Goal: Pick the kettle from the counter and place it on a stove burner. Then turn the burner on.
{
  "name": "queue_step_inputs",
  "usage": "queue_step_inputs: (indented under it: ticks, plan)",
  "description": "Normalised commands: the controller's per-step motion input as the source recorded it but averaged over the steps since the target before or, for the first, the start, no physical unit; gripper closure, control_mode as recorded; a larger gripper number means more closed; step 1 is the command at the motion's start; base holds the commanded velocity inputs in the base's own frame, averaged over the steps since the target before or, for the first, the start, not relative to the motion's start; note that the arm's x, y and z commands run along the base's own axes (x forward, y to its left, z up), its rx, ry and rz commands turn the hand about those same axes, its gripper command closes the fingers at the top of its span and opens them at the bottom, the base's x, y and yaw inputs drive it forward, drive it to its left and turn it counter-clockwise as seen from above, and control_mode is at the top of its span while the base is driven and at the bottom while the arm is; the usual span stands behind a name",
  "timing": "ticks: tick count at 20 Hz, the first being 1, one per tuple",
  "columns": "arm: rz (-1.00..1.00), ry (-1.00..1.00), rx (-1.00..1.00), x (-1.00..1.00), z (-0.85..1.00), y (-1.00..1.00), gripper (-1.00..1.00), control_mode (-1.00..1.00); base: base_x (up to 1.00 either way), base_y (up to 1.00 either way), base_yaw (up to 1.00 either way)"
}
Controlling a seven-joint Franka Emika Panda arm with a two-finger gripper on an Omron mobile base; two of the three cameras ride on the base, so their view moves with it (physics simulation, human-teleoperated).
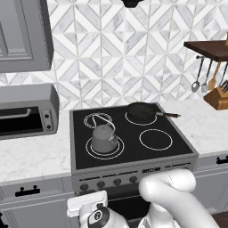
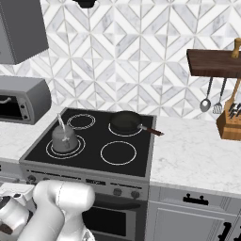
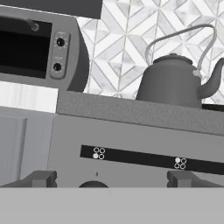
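Kettle (image 1: pixel 103 139) sat upright on the front-left burner (image 1: pixel 91 153) of the stove (image 1: pixel 133 167); placement judged done. Gripper (image 3: pixel 109 180) was spread wide and empty, low before the knob (image 3: pixel 92 184) panel. Left: turning the burner on.

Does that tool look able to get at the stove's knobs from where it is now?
Probably yes. The tool sits low, open, facing the stove's front panel, a knob right ahead and nothing between. The kettle already stands on its burner.
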Motion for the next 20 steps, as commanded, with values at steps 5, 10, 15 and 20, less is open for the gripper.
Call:
queue_step_inputs:
  ticks: [5,10,15,20]
  plan:
    - [0.00,0.00,0.00,0.14,-0.14,0.17,-1.00,-1.00,0.00,0.00,0.00]
    - [0.00,0.00,0.00,0.14,-0.15,0.06,-1.00,-1.00,0.00,0.00,0.00]
    - [0.00,0.00,0.00,0.15,-0.17,0.00,-1.00,-1.00,0.00,0.00,0.00]
    - [0.00,0.00,0.00,0.21,-0.17,0.05,-1.00,-1.00,0.00,0.00,0.00]
